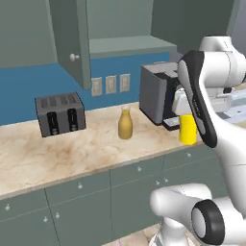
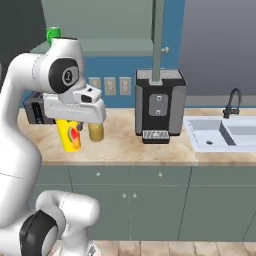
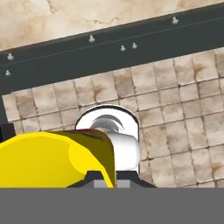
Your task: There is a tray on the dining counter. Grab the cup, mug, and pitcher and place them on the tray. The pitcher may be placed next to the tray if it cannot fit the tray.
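Observation:
My gripper is shut on the cup, a yellow tumbler with a red-orange mark, which hangs below the hand. In the left base view the cup shows beside the coffee machine, partly behind my arm. The hand view has the cup at the lower left, over tiled floor in front of the cabinets. The amber pitcher stands upright on the cabinet counter; my hand half hides the pitcher in the right base view. A bit of the green mug peeks above my arm on the cabinet shelf. Tray and dining counter are out of view.
A dark toaster sits at the counter's left and a coffee machine at the right. Further right are a sink and a faucet. An open cabinet door hangs above the counter.

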